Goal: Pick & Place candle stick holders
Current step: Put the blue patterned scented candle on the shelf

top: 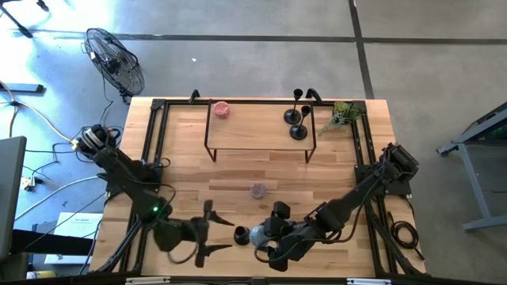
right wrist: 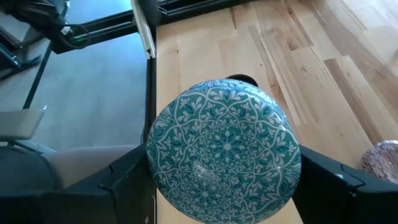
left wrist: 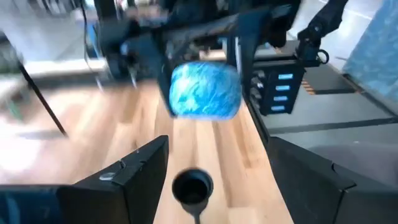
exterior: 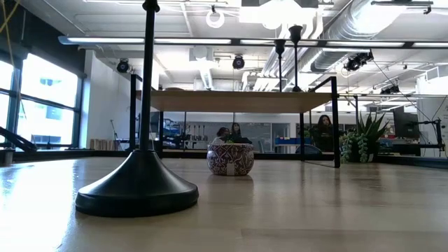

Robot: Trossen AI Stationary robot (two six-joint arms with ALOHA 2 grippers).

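High view: 2 holders (top: 296,119) stand on the rack (top: 261,131) at the bench's (top: 238,170) far side; a 3rd holder (top: 241,234) stands at the near edge, between the left gripper (top: 207,231), jaws open, and the right gripper (top: 268,237).

Low view: its base (exterior: 137,189) rests flat.

Left wrist view: its cup (left wrist: 191,186) sits between open fingers (left wrist: 134,177); closing on it comes next.

Right wrist view: jaws grip a teal tin (right wrist: 224,152).

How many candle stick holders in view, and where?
3. Two candle stick holders stand on the raised shelf at the table's far side; one stands near the front edge between both grippers. None seems hidden.
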